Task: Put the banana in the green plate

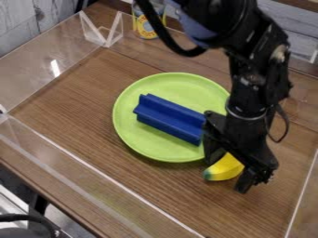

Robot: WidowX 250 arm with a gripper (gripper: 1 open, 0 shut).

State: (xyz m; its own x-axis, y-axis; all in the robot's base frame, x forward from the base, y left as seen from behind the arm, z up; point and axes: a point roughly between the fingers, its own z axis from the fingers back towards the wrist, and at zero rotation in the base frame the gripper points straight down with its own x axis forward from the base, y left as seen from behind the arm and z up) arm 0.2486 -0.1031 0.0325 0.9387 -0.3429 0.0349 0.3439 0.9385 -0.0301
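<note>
Yellow banana [222, 168], one; green plate [159, 141], one; blue block [166, 117], one.

the block [169, 118] lies in the plate [137, 135]; the banana [225, 167] lies just right of its rim.

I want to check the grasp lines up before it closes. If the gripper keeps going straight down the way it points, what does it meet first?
Most likely the banana, lying on the table just off the green plate: the open gripper straddles it. Depth is hard to judge from this one view.
</note>
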